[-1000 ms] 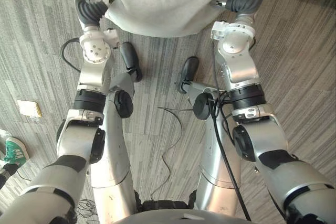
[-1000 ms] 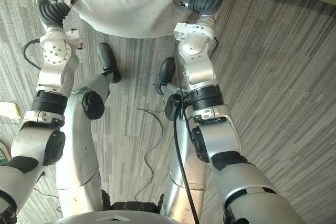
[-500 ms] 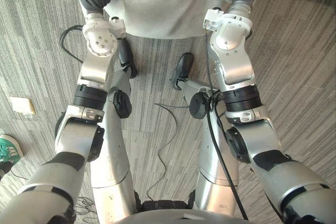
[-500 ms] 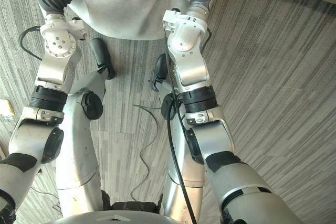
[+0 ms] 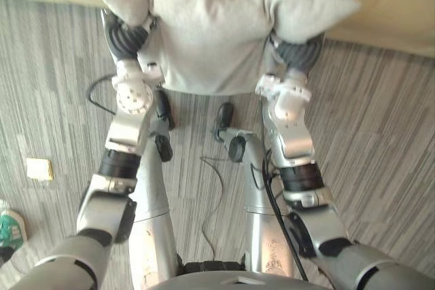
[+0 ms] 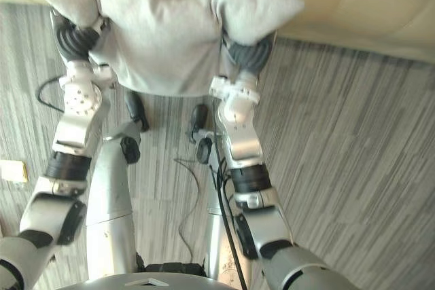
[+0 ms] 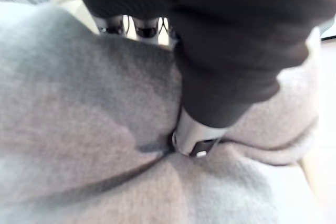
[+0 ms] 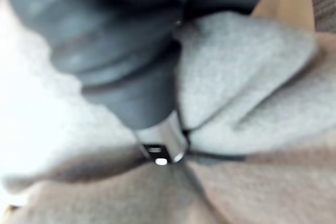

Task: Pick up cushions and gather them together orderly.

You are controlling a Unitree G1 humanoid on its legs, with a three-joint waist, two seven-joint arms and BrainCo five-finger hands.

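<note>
Holding a soft, puffy grey cushion (image 5: pixel 211 25) up over the stripy carpet floor (image 5: pixel 380 134), its long side running left to right. My left hand (image 7: pixel 195 130) and right hand (image 8: pixel 158 141) pinch its fuzzy cloth, fingers closed on it.

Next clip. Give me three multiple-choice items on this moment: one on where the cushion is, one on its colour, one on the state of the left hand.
1. Where is the cushion?
A. inside a basket
B. held up between the left hand and the right hand
C. on a table

2. What colour is the cushion?
A. red
B. dark blue
C. light grey

3. What is the left hand doing?
A. hanging open, touching nothing
B. gripping the cushion with its thumb dug in
C. curled shut, holding nothing

Answers:
1 B: both arms reach up to its sides, and the striped carpet lies below it.
2 C: its cloth is light grey in the eye views and both wrist views.
3 B: the left wrist view shows the thumb pressed into a fold of the cloth.
</note>
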